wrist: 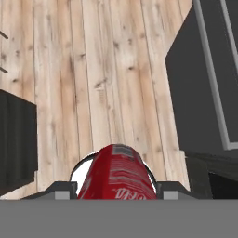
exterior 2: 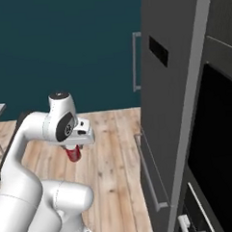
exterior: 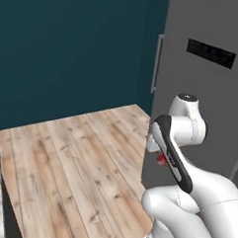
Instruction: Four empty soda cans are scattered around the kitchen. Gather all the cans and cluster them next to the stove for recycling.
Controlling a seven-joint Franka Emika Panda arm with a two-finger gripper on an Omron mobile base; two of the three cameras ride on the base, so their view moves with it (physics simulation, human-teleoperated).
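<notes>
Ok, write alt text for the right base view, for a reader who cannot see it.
A white robot arm holds a red soda can in its gripper, above a light wooden floor. A tall grey fridge with a long handle stands at right, against a dark teal wall.

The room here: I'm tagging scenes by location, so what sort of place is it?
Probably a home kitchen: a tall grey fridge with a long handle, a dark built-in oven beside it, and a wood plank floor.
</notes>
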